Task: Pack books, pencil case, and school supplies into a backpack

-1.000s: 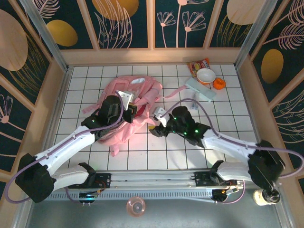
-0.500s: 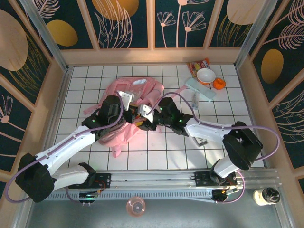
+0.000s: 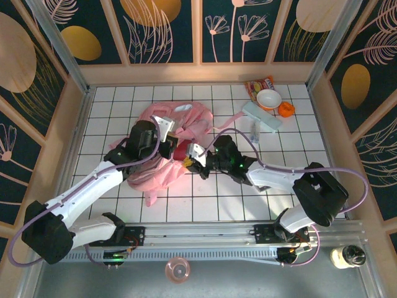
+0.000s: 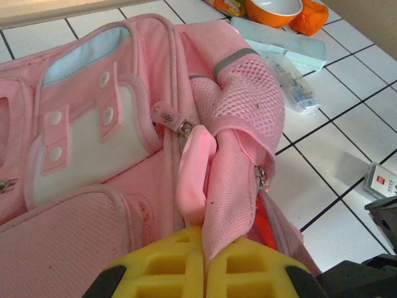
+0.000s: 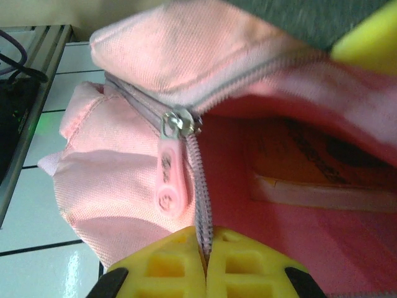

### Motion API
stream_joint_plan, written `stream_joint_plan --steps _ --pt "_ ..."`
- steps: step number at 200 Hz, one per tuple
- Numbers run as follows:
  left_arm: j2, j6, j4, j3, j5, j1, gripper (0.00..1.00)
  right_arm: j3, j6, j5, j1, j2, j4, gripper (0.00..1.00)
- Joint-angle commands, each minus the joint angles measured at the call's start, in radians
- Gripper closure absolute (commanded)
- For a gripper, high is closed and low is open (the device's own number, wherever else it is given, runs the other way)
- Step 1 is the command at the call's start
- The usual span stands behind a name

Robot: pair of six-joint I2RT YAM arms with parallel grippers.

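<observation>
The pink backpack point(image 3: 162, 162) lies left of centre with its main zip open. My left gripper point(image 4: 205, 248) is shut on a fold of pink fabric at the opening's edge, seen from above at the bag's middle point(image 3: 169, 146). My right gripper point(image 5: 206, 248) is shut on the zipper edge just below the pink zip pull point(image 5: 172, 180), at the bag's right side point(image 3: 188, 161). A yellow-orange booklet point(image 5: 310, 164) lies inside on the red lining. The mint pencil case point(image 3: 260, 116) and a clear plastic packet point(image 3: 254, 131) lie at the back right. A small white item with a red label point(image 4: 381, 183) lies on the tiles.
An orange bowl with a white inside point(image 3: 268, 99), a small orange object point(image 3: 286, 109) and a red-orange snack packet point(image 3: 258, 84) sit at the back right corner. Wooden walls point(image 3: 329, 124) ring the tiled table. The right arm's cable point(image 3: 273, 162) loops over the tiles right of the bag.
My right gripper has swung left to the backpack's opening and shut on its zipper edge. The left gripper has stayed shut on the bag, shifting slightly back.
</observation>
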Motion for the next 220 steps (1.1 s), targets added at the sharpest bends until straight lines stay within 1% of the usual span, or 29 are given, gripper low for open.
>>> stream_joint_plan --steps 1,23,30,38,44,48,52,62,68,76,94,108,125,140,153,190,212,220 --pt "-0.026 0.048 0.192 0.128 -0.119 0.061 1.00 -0.052 0.044 -0.028 0.004 0.013 -0.222 1.00" --pt "-0.007 0.030 0.198 0.125 -0.032 0.061 1.00 -0.028 0.072 -0.032 -0.002 0.007 -0.183 1.00" --pt "-0.006 0.029 0.204 0.117 0.006 0.061 0.89 -0.025 0.085 -0.052 -0.012 -0.007 -0.155 1.00" --pt "-0.010 0.032 0.204 0.106 0.046 0.061 0.70 -0.020 0.100 -0.072 -0.022 -0.027 -0.121 1.00" --pt "-0.019 0.036 0.194 0.104 0.057 0.062 0.54 -0.014 0.108 -0.082 -0.031 -0.039 -0.105 1.00" --pt "-0.025 0.043 0.184 0.104 0.059 0.061 0.46 -0.007 0.110 -0.091 -0.038 -0.047 -0.098 1.00" --pt "-0.032 0.055 0.174 0.104 0.062 0.062 0.40 0.000 0.109 -0.099 -0.041 -0.054 -0.096 1.00" --pt "-0.059 0.100 0.135 0.104 0.066 0.066 0.32 0.016 0.101 -0.111 -0.054 -0.066 -0.103 1.00" --pt "-0.074 0.133 0.107 0.077 0.065 0.071 0.28 0.028 0.090 -0.117 -0.062 -0.070 -0.113 1.00" --pt "-0.096 0.179 0.065 0.068 0.072 0.080 0.24 0.039 0.074 -0.130 -0.069 -0.072 -0.130 1.00" --pt "-0.148 0.309 -0.042 0.046 0.129 0.093 0.16 0.066 0.047 -0.162 -0.082 -0.075 -0.159 1.00" --pt "-0.173 0.396 -0.140 0.043 0.173 0.093 0.11 0.077 0.043 -0.190 -0.090 -0.079 -0.162 1.00" --pt "-0.195 0.479 -0.226 0.027 0.232 0.093 0.11 0.089 0.046 -0.213 -0.098 -0.086 -0.157 1.00" --pt "-0.201 0.548 -0.258 -0.008 0.338 0.093 0.12 0.100 0.055 -0.241 -0.104 -0.093 -0.156 1.00" --pt "-0.193 0.573 -0.249 -0.039 0.413 0.093 0.12 0.109 0.069 -0.281 -0.110 -0.098 -0.154 1.00" --pt "-0.147 0.616 -0.251 -0.067 0.486 0.093 0.11 0.122 0.127 -0.343 -0.140 -0.106 -0.117 1.00" --pt "-0.168 0.630 -0.249 -0.082 0.496 0.093 0.09 0.125 0.154 -0.367 -0.170 -0.103 -0.107 1.00" --pt "-0.181 0.630 -0.239 -0.099 0.473 0.093 0.10 0.127 0.157 -0.376 -0.178 -0.103 -0.110 1.00"
